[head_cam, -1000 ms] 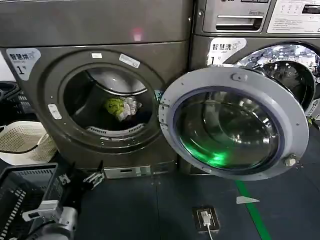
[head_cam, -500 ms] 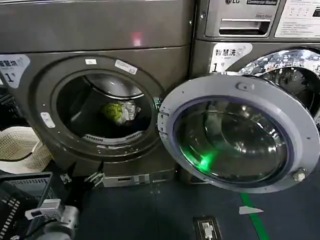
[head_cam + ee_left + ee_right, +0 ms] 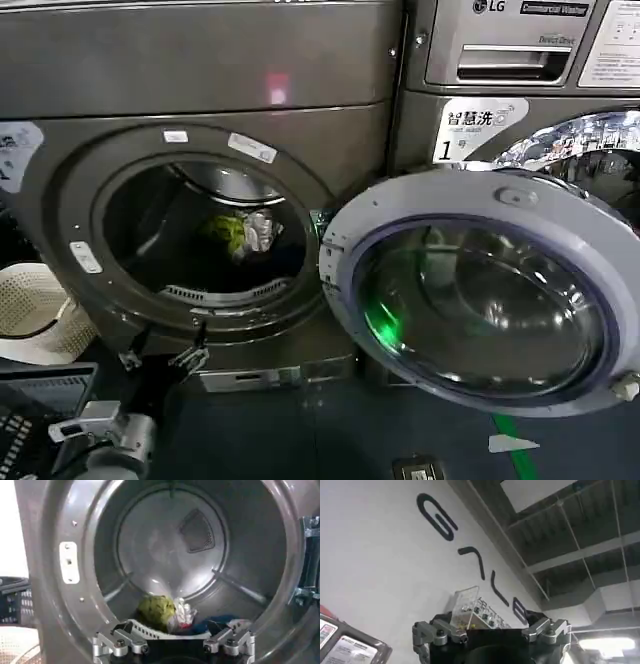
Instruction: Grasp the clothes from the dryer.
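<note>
The dryer (image 3: 200, 70) is the dark grey machine on the left, and its round porthole stands open. The clothes (image 3: 240, 232), a small yellow-green bundle with a white-grey piece, lie low at the back of the metal drum. My left gripper (image 3: 160, 358) is open just below the porthole's lower rim, outside the drum. In the left wrist view the clothes (image 3: 156, 611) lie beyond the open left gripper (image 3: 174, 634), with nothing between its fingers (image 3: 117, 642). My right gripper (image 3: 492, 630) is open and empty, pointing up at a wall and ceiling.
The silver-rimmed glass door (image 3: 480, 300) hangs wide open to the right of the porthole, in front of the LG machine (image 3: 500, 60). A white woven basket (image 3: 30, 310) and a black crate (image 3: 30, 400) sit at the lower left.
The dryer has grown larger and shifted in the head view as I came closer. My left gripper now sits in front of the porthole's lower rim. The clothes lie as before.
</note>
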